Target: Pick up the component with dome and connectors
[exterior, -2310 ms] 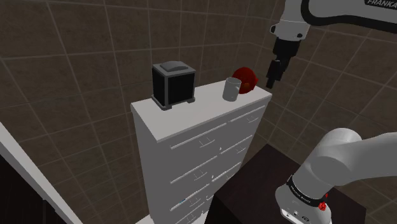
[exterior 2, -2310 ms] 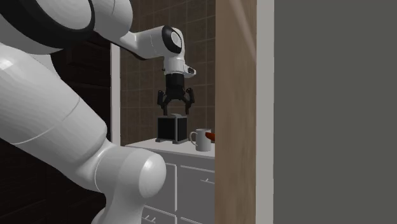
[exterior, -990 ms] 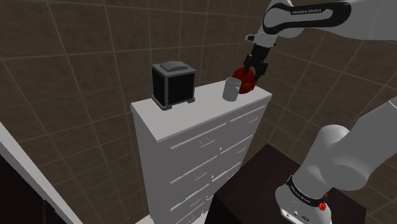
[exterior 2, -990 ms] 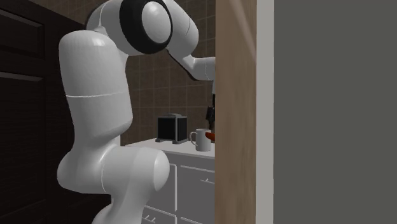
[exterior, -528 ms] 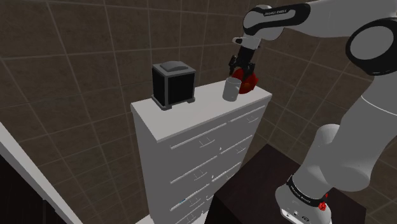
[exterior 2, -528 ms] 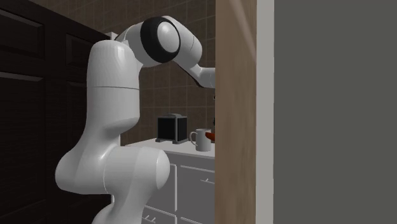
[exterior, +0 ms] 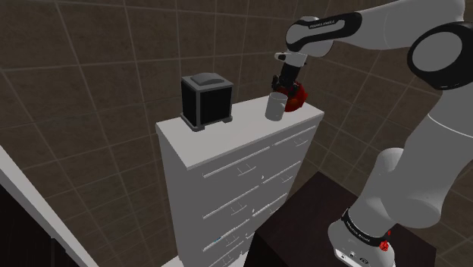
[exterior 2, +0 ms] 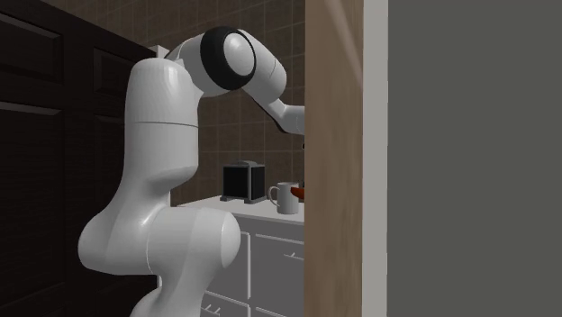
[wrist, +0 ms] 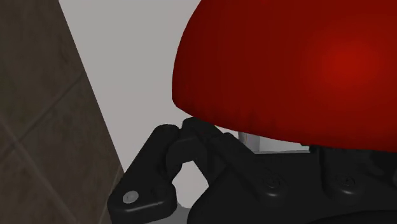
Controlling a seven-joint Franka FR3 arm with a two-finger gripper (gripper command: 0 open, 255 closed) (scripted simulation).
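Observation:
The component is a red domed piece, standing at the far right end of the white dresser top (exterior: pixel 242 130) in the shoulder view. My black gripper (exterior: pixel 284 84) has come down on the dome's near side, right behind the grey mug (exterior: pixel 275 106). Up close in the wrist view, the red dome (wrist: pixel 299 70) sits over my gripper's black finger parts, with a black finger linkage (wrist: pixel 143 188) sticking out over the white top. A red sliver of the component (exterior 2: pixel 303 192) peeks past a wooden panel in the second exterior view.
A black cube-shaped box (exterior: pixel 205 100) stands at the other end of the dresser top. The mug (exterior 2: pixel 285 197) and box (exterior 2: pixel 243 181) also show in the second exterior view, where a wooden panel (exterior 2: pixel 333 180) hides the hand. Tiled walls surround the dresser.
The hand has dropped lower and shifted slightly toward the shoulder view's left, ending against the red dome. The mug, box and dome have not moved.

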